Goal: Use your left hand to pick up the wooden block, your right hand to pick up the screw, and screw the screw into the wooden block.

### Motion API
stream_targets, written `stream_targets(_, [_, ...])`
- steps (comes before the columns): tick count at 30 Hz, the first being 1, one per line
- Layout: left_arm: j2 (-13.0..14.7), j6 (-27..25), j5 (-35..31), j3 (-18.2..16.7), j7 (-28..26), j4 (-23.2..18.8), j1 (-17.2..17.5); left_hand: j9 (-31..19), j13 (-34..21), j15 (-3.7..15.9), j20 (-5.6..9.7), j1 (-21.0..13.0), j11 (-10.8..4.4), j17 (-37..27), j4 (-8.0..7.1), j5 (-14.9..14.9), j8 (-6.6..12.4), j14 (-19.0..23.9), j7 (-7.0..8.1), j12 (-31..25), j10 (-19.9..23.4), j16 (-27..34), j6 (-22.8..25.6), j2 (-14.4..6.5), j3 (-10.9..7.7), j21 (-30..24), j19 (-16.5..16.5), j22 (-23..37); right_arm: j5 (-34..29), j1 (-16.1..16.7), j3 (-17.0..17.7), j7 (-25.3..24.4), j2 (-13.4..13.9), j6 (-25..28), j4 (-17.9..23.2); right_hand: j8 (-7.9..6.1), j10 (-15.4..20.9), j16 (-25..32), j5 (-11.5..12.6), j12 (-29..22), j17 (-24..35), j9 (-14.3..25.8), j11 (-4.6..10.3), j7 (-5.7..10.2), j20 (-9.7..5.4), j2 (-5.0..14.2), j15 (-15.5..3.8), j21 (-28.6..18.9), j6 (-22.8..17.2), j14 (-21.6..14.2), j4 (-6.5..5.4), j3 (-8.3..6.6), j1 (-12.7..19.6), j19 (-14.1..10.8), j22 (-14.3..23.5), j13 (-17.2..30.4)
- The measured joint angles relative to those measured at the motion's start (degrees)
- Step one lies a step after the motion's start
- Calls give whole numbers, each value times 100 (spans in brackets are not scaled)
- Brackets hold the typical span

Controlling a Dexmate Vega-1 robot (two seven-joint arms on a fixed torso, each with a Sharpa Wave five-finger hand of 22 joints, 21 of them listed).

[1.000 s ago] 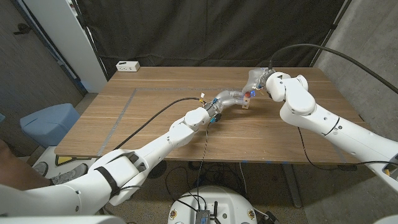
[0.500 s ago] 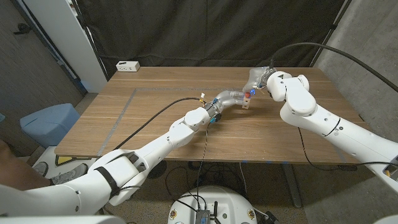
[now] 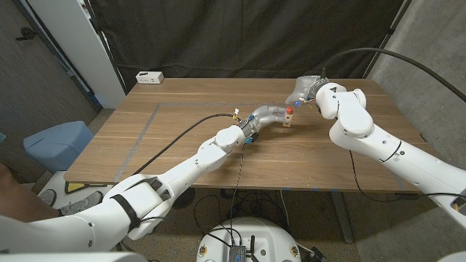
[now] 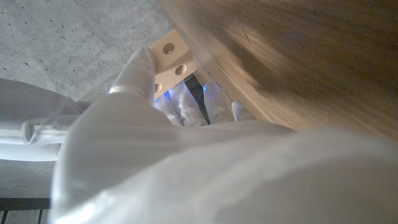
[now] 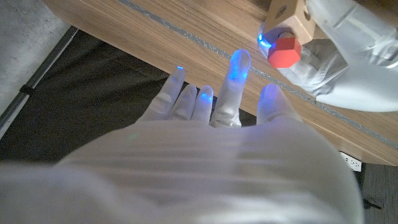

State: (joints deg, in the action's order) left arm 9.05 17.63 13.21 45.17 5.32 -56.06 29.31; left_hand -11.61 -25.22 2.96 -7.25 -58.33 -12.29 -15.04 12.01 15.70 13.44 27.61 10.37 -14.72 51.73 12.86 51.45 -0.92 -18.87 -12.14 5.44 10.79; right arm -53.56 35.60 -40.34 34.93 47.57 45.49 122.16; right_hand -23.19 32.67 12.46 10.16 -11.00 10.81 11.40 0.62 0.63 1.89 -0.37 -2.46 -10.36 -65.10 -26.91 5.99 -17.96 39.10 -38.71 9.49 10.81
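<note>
— Where was the wooden block (image 3: pixel 289 120) found?
— It was gripped in the left hand (image 3: pixel 268 115), above the table (image 3: pixel 175 138), with the red screw (image 5: pixel 285 51) seated in it.
— And the right hand (image 3: pixel 301 92)?
— Nothing was held; its fingers (image 5: pixel 234 81) were spread just beside the screw.

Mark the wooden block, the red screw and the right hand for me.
wooden block (image 5: pixel 292 14), right wrist view, on its pale side face above the screw.
red screw (image 5: pixel 285 51), right wrist view, on its red head.
right hand (image 5: pixel 217 118), right wrist view, on the back of the hand.
</note>
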Motion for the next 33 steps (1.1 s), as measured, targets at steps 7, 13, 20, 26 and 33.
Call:
stream_targets(7, [1,23,-4,-14,-21,7,-6,0,0,0,0,0,12,-1,-3,-4,0,0,1,0,12,0,1,0,-3,0,0,0,236,143,166,-234,14,131,88,222,-39,0,0,6,0,0,-39,-1,29,38,21,0,406,21,20,20,-50,-29,0,0])
stream_targets(13, [1,44,-9,-27,-50,21,-14,2,0,0,0,0,12,-1,-5,-5,0,0,9,0,12,0,9,0,-5,0,0,0,604,305,351,-593,36,253,171,382,-138,-63,0,20,0,0,-93,-41,29,55,90,0,671,90,19,68,-110,-29,-1,-1])
stream_targets(20, [-1,64,-23,-49,-142,15,-15,4,0,0,0,0,12,-1,-6,-6,-1,0,9,0,13,0,9,0,-6,0,0,0,1068,541,614,-1060,47,349,256,586,-262,-67,0,20,-1,1,-262,14,203,73,227,0,1019,149,25,106,-226,64,-1,-1])
stream_targets(26, [-3,66,-24,-73,-201,-31,-12,4,0,0,0,0,12,-1,-6,0,-2,0,9,0,13,0,9,0,-6,0,0,0,1742,750,869,-1631,52,394,322,658,-332,-101,0,43,-1,21,-332,22,327,92,309,0,1179,226,28,108,-253,105,-1,-1])
stream_targets(33, [-16,66,-11,-94,-206,-47,-28,0,0,-29,0,0,12,0,-6,1,-6,30,9,0,13,28,9,0,-6,0,0,0,2608,1039,1222,-2382,49,291,362,753,-416,-106,0,43,-1,21,-415,22,387,116,405,0,1346,323,48,128,-276,166,-2,27])
